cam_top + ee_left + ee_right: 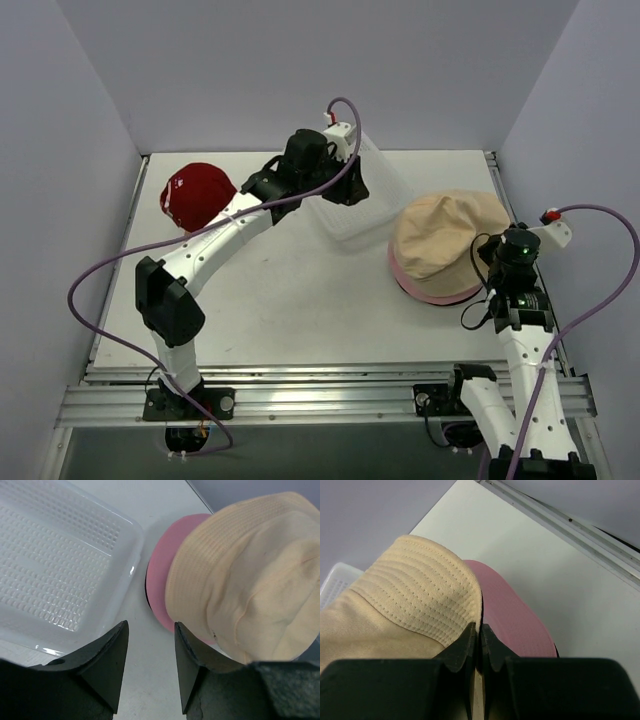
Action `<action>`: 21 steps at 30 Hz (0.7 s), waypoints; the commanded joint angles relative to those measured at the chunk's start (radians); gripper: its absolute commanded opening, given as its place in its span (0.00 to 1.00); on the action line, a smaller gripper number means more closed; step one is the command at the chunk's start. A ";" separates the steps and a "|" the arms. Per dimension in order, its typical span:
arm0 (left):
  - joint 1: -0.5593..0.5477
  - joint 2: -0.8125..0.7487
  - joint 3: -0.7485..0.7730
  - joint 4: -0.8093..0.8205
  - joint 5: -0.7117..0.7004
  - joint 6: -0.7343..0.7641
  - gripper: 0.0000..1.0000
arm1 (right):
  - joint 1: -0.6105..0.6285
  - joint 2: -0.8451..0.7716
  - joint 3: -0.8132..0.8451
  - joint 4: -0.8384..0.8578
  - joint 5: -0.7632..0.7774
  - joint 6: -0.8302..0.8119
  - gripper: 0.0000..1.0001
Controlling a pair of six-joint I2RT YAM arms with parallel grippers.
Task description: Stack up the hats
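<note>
A tan bucket hat (450, 240) lies on top of a pink hat (430, 293) at the right of the table. A thin black edge (146, 587) shows under the pink brim. My right gripper (497, 262) is shut on the tan hat's brim (415, 595), with the pink hat (510, 615) just below it. A red cap with white marks (195, 192) sits at the far left. My left gripper (350, 190) is open and empty above the table (150, 626), between the basket and the tan hat (250, 580).
A white plastic mesh basket (365, 200) lies at the back middle, under the left wrist; it also shows in the left wrist view (55, 565). Grey walls close in the table on three sides. A metal rail (570, 525) runs along the right edge.
</note>
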 commanded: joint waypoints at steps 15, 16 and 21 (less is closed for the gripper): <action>0.045 0.048 -0.150 0.415 0.279 -0.077 0.52 | -0.323 0.122 0.006 0.156 -0.517 -0.089 0.25; 0.046 0.063 -0.144 0.433 0.323 -0.080 0.52 | -0.327 0.126 0.007 0.160 -0.531 -0.092 0.25; 0.046 0.145 -0.089 0.446 0.405 -0.068 0.52 | -0.372 0.169 -0.002 0.218 -0.671 -0.099 0.12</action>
